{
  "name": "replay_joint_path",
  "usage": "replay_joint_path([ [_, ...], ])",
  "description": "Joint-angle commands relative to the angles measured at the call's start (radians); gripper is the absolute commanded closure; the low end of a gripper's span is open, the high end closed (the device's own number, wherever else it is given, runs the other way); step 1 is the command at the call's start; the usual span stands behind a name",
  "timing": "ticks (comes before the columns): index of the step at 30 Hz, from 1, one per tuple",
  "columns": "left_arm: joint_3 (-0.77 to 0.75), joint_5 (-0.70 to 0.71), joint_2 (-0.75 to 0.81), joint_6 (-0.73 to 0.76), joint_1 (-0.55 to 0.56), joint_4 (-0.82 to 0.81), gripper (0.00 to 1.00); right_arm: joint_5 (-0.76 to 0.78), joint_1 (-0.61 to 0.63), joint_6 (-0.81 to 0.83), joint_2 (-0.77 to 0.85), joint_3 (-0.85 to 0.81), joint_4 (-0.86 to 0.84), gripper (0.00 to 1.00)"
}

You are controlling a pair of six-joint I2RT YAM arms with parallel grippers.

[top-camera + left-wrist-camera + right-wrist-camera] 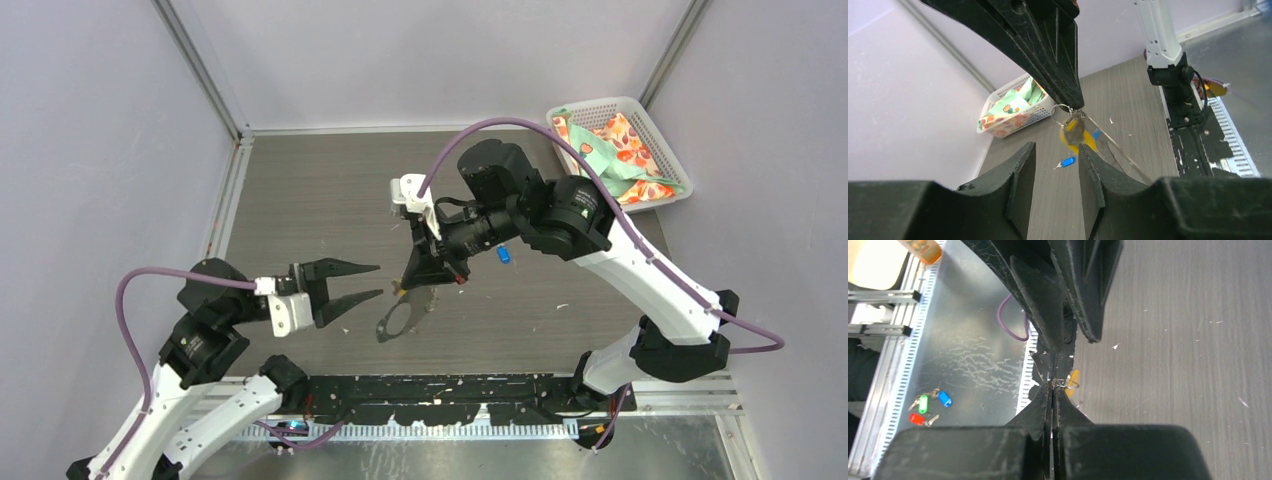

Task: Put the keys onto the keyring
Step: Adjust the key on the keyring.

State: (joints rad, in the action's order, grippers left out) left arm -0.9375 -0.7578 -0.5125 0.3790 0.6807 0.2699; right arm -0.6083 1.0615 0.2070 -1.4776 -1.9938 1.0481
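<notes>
My right gripper is shut on the small metal fitting of the keyring and holds it above the table. The yellow-headed key hangs from that fitting; it also shows in the right wrist view. A flat grey piece with an oval hole hangs from the fitting, well above the table. The blue-headed key lies loose on the table, also in the left wrist view. My left gripper is open and empty, just left of the right gripper's tips and pointing at them.
A white basket with patterned cloth stands at the back right corner. Several spare coloured keys lie on the metal shelf beyond the near table edge. The black rail with the arm bases runs along that edge.
</notes>
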Motion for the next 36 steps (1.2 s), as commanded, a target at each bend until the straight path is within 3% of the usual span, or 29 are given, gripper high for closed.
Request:
replay_joint_path([
  [1,-0.052,-0.122,-0.057,0.129,0.004,0.061,0.61,-0.114,0.005,0.010,-0.022,-0.073,0.062,0.99],
  [7,-0.112,-0.233,-0.125,0.286,0.003,0.176,0.58,-0.211,0.006,0.024,-0.085,-0.130,0.155,0.99],
  [17,-0.155,-0.379,-0.178,0.176,0.004,0.205,0.56,-0.245,0.005,0.015,-0.100,-0.097,0.095,0.99],
  [30,-0.107,-0.302,-0.132,0.258,0.003,0.191,0.79,-0.206,0.005,0.002,-0.096,-0.089,0.089,0.99],
  [36,-0.081,-0.301,-0.097,0.267,0.003,0.172,0.84,-0.170,0.005,-0.005,-0.092,-0.091,0.086,0.99],
])
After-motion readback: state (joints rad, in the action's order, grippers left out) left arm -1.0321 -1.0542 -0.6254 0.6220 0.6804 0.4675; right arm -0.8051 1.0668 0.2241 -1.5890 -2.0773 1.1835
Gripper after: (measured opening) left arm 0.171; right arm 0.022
